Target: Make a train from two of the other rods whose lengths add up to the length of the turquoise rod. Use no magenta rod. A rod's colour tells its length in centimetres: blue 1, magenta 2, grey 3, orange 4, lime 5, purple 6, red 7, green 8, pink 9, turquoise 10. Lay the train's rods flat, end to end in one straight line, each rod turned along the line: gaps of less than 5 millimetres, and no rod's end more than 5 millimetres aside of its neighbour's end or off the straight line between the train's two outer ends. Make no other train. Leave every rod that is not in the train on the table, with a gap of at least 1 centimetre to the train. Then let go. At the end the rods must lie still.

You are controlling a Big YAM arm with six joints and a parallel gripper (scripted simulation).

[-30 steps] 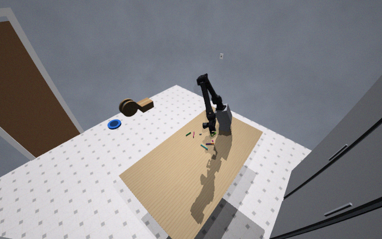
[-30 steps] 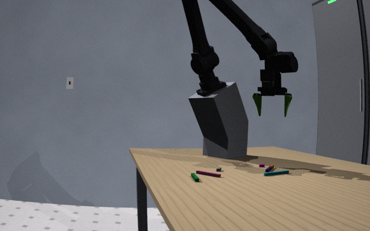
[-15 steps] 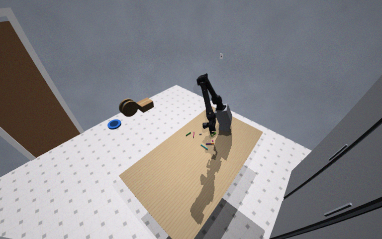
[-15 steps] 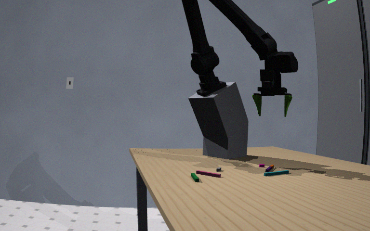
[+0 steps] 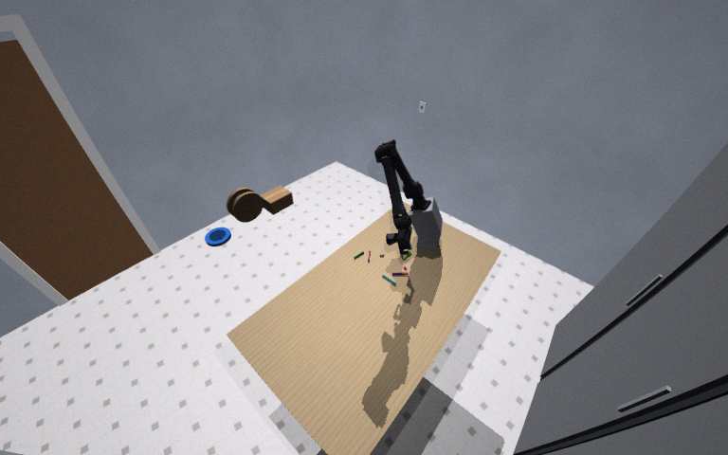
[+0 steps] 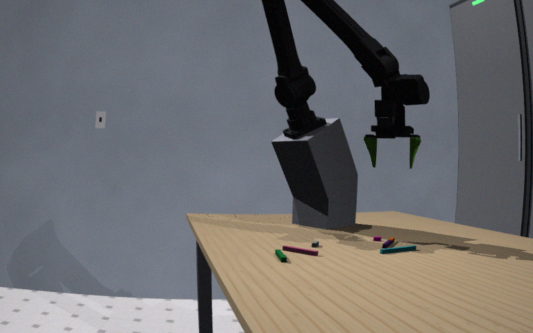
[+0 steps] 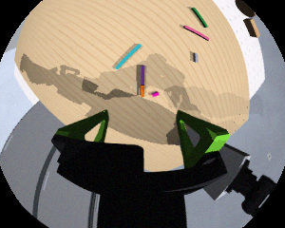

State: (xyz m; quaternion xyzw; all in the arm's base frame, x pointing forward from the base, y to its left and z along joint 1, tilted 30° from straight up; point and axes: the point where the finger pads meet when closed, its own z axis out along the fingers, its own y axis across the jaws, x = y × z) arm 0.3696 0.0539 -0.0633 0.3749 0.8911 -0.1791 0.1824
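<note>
purple rod [image 5: 398,274] [image 6: 386,244] [image 7: 142,75] and orange rod [image 5: 405,274] [image 6: 391,238] [image 7: 142,90] end to end in line, turquoise rod [image 5: 389,280] [image 6: 398,249] [image 7: 128,56] near, gripper [image 5: 406,256] [image 6: 392,167] [image 7: 142,113] above the table [image 5: 322,337] [image 6: 364,288] [image 7: 85,33], fingers wide apart

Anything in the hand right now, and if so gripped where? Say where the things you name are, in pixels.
Nothing held: the hand [image 6: 392,167] [image 7: 142,113] is open, with no rod between its fingertips.

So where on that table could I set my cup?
Probably the wide stretch beyond the turquoise rod, away from the arm's grey pedestal. It's crowded where the purple, orange and magenta rods lie.
</note>
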